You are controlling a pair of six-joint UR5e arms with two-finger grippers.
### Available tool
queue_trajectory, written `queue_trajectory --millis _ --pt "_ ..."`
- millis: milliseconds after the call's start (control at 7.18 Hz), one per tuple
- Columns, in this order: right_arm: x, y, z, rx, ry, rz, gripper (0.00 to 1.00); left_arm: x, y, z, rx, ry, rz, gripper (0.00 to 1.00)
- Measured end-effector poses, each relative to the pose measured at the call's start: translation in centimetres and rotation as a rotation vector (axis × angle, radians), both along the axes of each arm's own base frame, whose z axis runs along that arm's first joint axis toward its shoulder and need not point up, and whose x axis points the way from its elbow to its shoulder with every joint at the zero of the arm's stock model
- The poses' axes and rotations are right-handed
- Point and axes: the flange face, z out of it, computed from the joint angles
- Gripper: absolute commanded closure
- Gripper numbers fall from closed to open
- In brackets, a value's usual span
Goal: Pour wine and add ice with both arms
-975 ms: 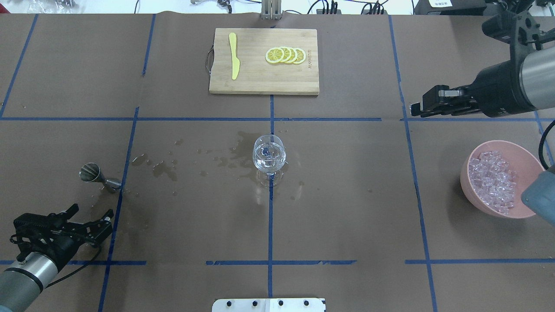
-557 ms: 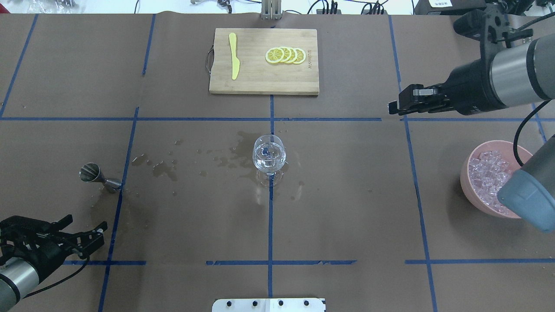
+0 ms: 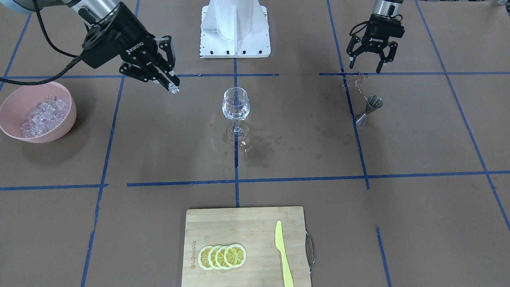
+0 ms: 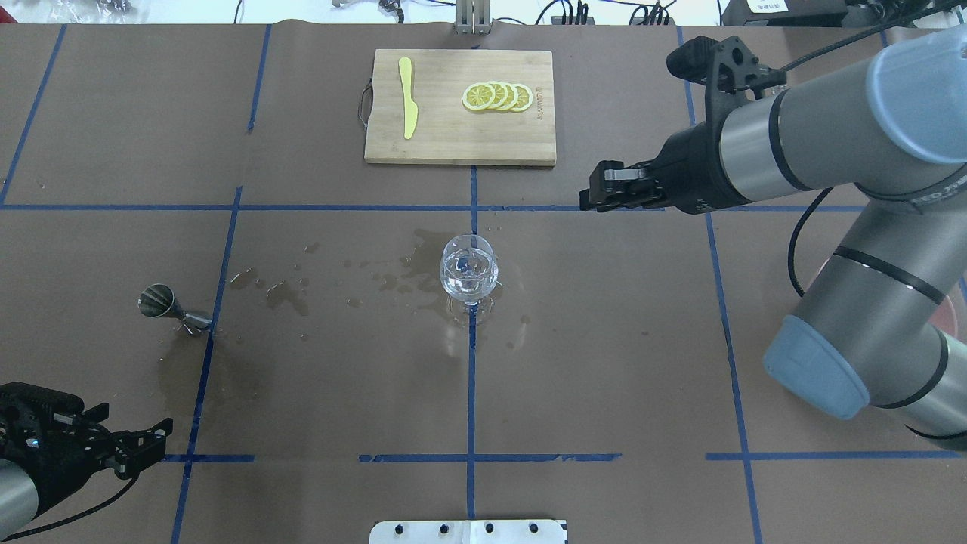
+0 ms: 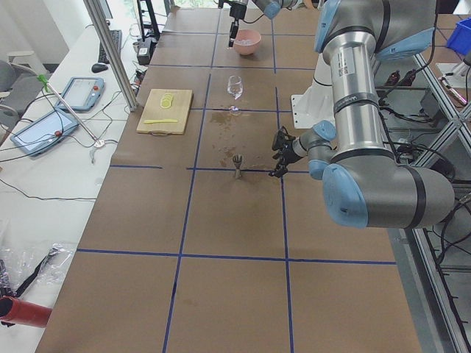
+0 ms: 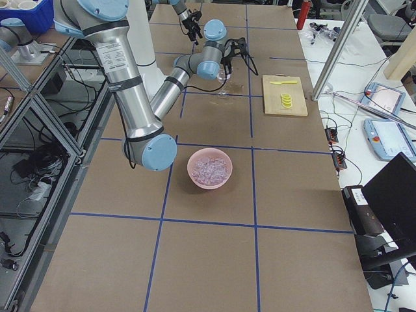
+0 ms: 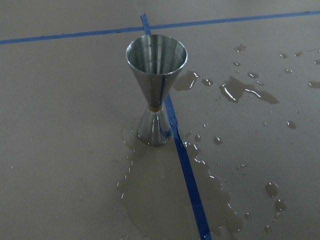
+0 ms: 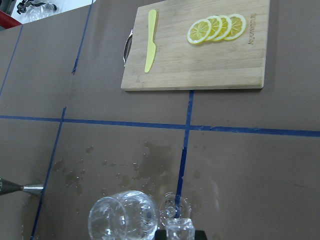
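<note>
The right gripper, pinching one ice lump, has swung from bowl toward glass. The left gripper, spread and empty, has backed off the jigger; pouring appears done.

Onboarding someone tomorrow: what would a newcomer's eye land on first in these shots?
The right gripper, hanging between the pink bowl of ice and the stemmed glass at the centre of the table, is shut on one clear ice lump. Next, wet stains spread from the glass toward the steel jigger, which stands upright near the open left gripper.
</note>
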Motion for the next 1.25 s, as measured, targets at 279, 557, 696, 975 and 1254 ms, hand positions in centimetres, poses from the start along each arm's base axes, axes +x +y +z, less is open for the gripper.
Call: queue_trajectory --millis 279,557,696,975,1254 --pt "-3.6 0.4 -2.7 -0.003 0.011 -0.003 1.0 -0.5 0.7 -3.0 -0.067 -0.042 0.073 0.0" --pt "-6.0 0.6 -3.9 0.002 0.02 -0.002 1.0 -1.3 1.2 -5.8 -0.141 -0.071 0.142 0.0" --pt "-6.7 0.6 -4.2 0.002 0.022 -0.005 1.0 -1.8 1.3 -7.4 -0.167 -0.09 0.163 0.0" --pt "-9.2 1.1 -4.5 0.003 0.034 -0.009 1.0 -2.8 1.1 -9.1 -0.205 -0.095 0.198 0.0" --pt "-11.9 2.3 -4.8 0.016 0.05 -0.004 1.0 -3.6 0.3 -10.0 -0.202 -0.091 0.207 0.0"
